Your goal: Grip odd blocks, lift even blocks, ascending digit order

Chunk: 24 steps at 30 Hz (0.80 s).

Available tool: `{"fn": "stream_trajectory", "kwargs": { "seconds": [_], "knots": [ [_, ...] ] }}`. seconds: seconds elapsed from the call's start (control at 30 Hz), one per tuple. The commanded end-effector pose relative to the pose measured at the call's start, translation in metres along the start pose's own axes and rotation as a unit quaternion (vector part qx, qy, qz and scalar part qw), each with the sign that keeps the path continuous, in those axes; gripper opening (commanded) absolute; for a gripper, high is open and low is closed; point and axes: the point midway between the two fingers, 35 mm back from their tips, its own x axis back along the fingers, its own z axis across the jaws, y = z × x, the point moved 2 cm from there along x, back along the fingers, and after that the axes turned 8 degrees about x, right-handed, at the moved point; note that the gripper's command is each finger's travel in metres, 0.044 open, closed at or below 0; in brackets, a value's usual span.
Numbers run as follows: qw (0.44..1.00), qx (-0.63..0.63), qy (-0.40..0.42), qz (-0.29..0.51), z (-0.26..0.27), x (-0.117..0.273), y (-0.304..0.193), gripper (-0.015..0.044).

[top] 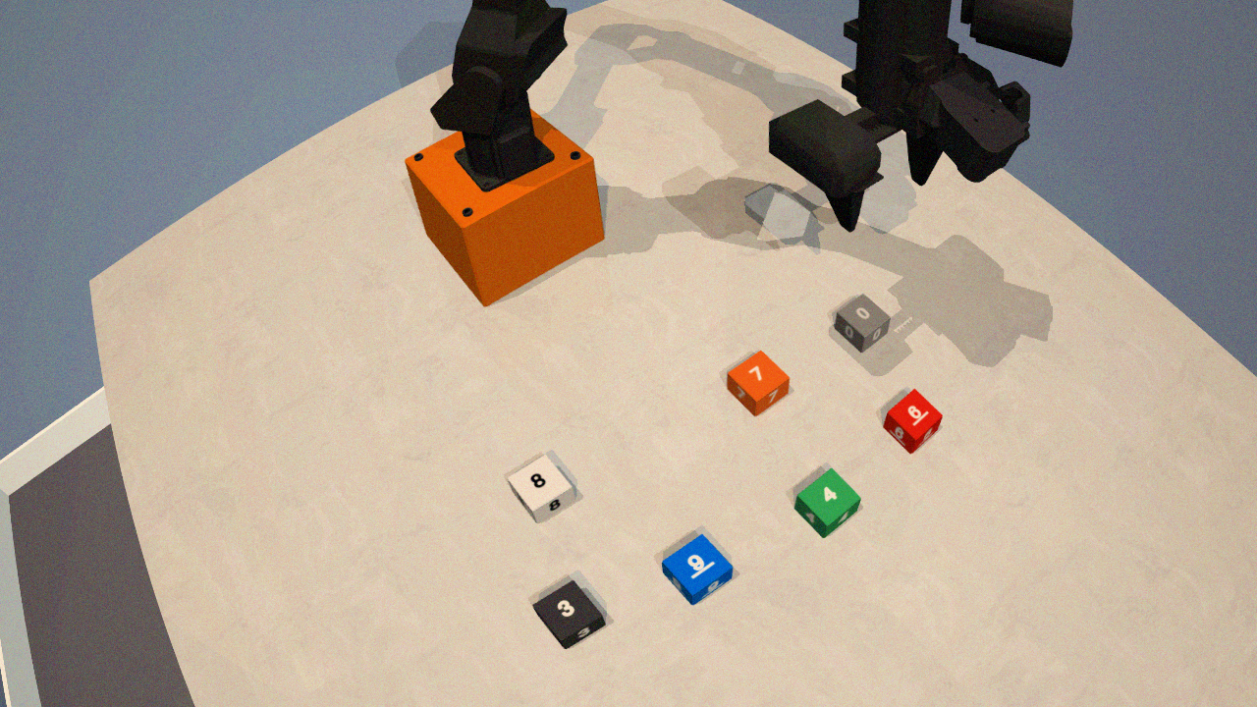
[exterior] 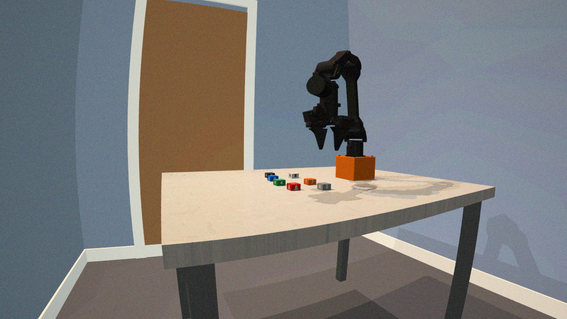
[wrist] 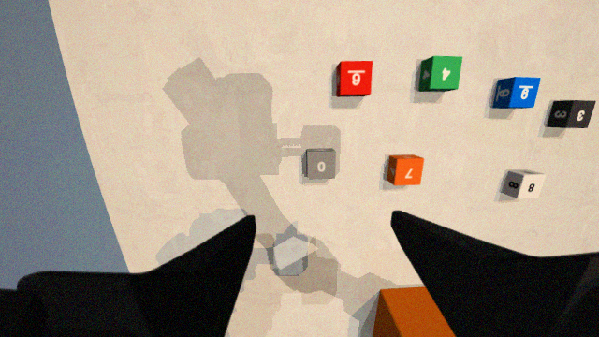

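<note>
My gripper [top: 884, 203] [exterior: 328, 149] [wrist: 324, 220] is open and empty, high above the table, nearest the grey 0 block [top: 861, 322] [exterior: 324, 186] [wrist: 320, 164]. The orange 7 block [top: 757, 383] [exterior: 309, 181] [wrist: 406, 170] and red 6 block [top: 913, 420] [exterior: 293, 186] [wrist: 355, 79] lie near it. The green 4 block [top: 827, 503] [exterior: 279, 182] [wrist: 441, 74], blue 9 block [top: 696, 570] [exterior: 272, 178] [wrist: 517, 93], black 3 block [top: 570, 614] [exterior: 269, 174] [wrist: 571, 114] and white 8 block [top: 541, 488] [exterior: 293, 175] [wrist: 523, 184] lie farther off. All rest flat, apart from one another.
The orange base block [top: 536, 237] [exterior: 355, 168] [wrist: 407, 311] carries the arm at the back of the table [top: 307, 395] [exterior: 222, 210] [wrist: 234, 33]. The arm's shadow falls beside and partly around the grey block. A table edge shows at the left of the wrist view.
</note>
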Motion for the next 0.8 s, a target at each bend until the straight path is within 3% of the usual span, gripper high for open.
{"fn": "stream_trajectory", "kwargs": {
  "seconds": [0.0,0.27,0.53,0.77],
  "knots": [
    [1.0,-0.002,-0.002,0.001,0.0,0.0,0.0,0.04],
    [1.0,-0.003,-0.002,0.001,-0.001,0.0,0.001,0.04],
    [1.0,-0.007,-0.005,-0.004,-0.059,0.001,0.073,0.04],
    [1.0,-0.002,-0.004,-0.002,-0.067,0.001,0.08,0.04]
  ]
}}
